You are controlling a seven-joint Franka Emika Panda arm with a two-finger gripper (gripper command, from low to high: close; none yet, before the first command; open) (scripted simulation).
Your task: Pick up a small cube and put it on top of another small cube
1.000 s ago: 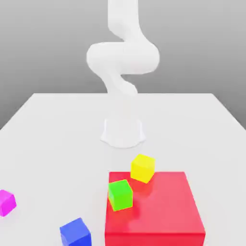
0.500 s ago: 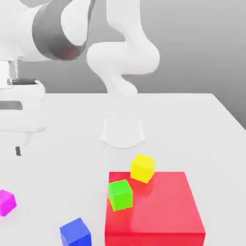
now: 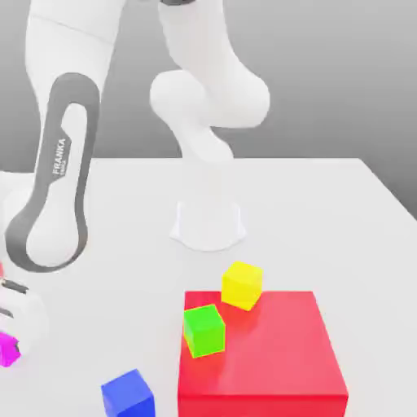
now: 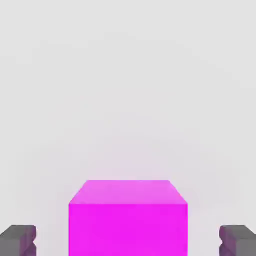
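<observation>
Though axisless, magenta cube (image 4: 128,220) squarely face-on.

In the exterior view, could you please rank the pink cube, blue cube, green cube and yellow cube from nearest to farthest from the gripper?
1. Pink cube: at the gripper, between its fingers, far left edge.
2. Blue cube: on the table, front, right of the pink one.
3. Green cube: on the red block's left edge.
4. Yellow cube: at the block's back edge.

The arm (image 3: 204,89) is glossy white with rounded links; one link has a dark grey band marked "FRANKA".
</observation>
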